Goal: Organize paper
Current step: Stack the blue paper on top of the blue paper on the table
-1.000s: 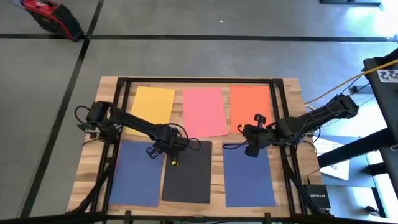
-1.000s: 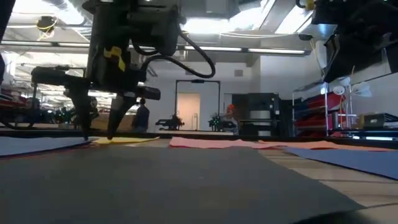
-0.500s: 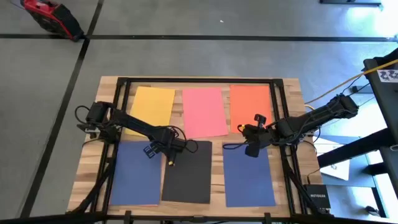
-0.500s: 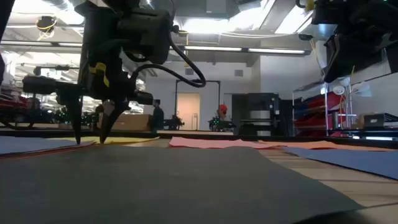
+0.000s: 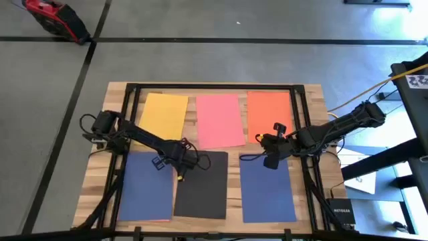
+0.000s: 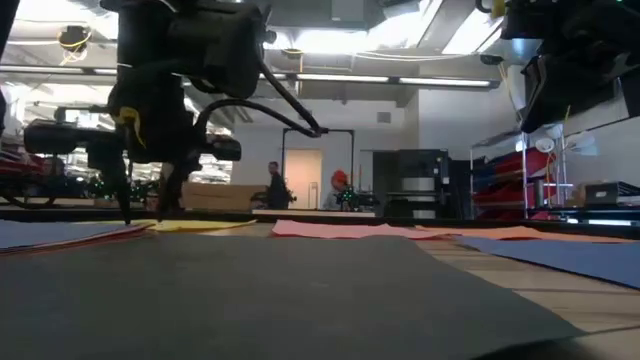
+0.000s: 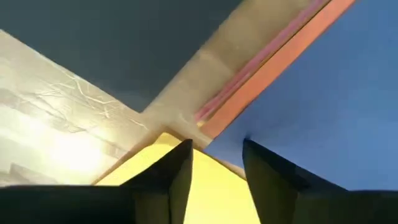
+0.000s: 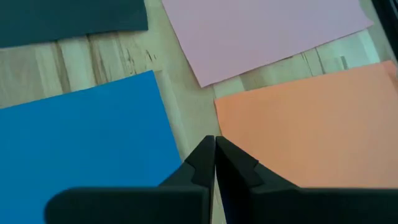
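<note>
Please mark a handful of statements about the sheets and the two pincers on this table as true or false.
1. The pink sheet lies between the yellow sheet and the orange sheet in the far row. True.
2. The black sheet lies at the right end of the near row. False: it lies in the middle, between the two blue sheets.
3. The right pincer is shut and empty. True.
4. The left pincer is shut on the yellow sheet. False: it is open and grips nothing, near the corner of the left blue sheet.
5. An orange and a pink edge peek out from under the left blue sheet. True, in the left wrist view.
</note>
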